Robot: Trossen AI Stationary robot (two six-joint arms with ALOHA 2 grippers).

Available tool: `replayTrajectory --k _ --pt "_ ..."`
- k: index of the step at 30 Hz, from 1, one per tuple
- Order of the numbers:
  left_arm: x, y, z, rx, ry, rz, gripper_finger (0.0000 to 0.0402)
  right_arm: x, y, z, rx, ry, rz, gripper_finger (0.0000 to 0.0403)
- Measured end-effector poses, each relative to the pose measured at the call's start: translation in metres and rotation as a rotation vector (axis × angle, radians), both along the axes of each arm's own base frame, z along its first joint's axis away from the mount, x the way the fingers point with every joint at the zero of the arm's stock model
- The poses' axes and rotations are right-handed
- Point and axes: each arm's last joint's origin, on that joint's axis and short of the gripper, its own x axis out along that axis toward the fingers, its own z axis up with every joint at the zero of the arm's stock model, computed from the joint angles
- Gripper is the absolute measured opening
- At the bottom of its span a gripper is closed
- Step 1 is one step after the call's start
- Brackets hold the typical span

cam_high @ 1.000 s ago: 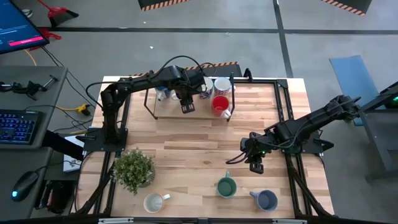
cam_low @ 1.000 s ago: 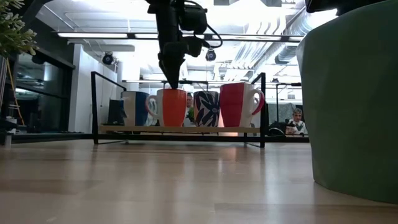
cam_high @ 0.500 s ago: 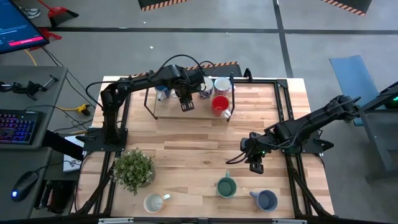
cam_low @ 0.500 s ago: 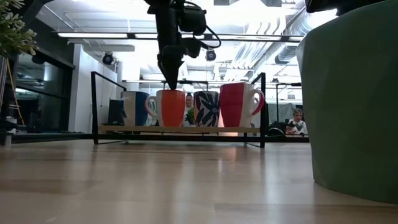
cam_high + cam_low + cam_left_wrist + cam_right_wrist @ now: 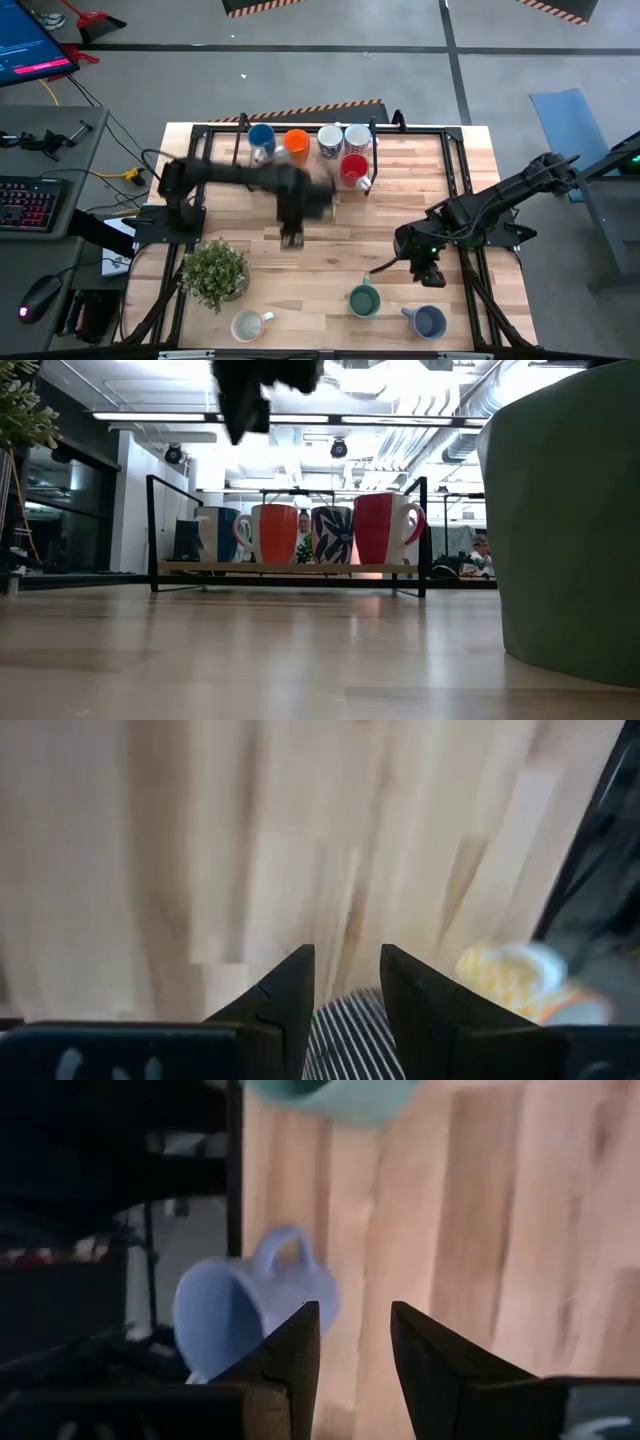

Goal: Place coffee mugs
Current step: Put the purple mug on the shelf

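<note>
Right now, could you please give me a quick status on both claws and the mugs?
Left claw open, empty, mid-table. Right claw open, above the slate-blue mug. Five mugs on the rack; green mug and cream mug waiting. Nothing blocking.

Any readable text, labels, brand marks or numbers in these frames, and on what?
None can be read.
Monitor left of the table: red band with light text, too small to read.
Keyboard below it: lit keys, legends too small.
Grey-patterned mug on the rack: a leaf design, no lettering.
Other mugs, the table and both arms: no markings visible.
</note>
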Motion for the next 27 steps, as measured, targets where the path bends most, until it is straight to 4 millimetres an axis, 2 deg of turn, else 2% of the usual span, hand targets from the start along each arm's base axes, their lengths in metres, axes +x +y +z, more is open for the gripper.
replayTrajectory --k 4,6,8,11,16,27 --pt "-0.006 -0.065 -0.015 0.153 -0.034 -0.186 0.0108 -0.008 0.014 -0.001 -0.010 0.051 -0.024 0.0108" --pt "-0.007 -0.083 -0.020 0.200 -0.073 -0.208 0.0108 -0.013 0.027 -0.005 -0.068 0.048 -0.007 0.0108" --pt "-0.007 -0.092 -0.019 0.211 -0.100 -0.195 0.0108 -0.017 0.040 -0.011 -0.120 0.053 0.023 0.0108" --pt "-0.007 -0.093 -0.018 0.211 -0.107 -0.171 0.0108 -0.022 0.058 -0.021 -0.151 0.093 0.049 0.0108" --pt "-0.004 -0.083 -0.018 0.214 -0.104 -0.138 0.0108 -0.023 0.075 -0.030 -0.139 0.144 0.012 0.0108" --pt "0.001 -0.066 -0.018 0.216 -0.100 -0.088 0.0108 -0.025 0.090 -0.028 -0.058 0.123 -0.008 0.0108"
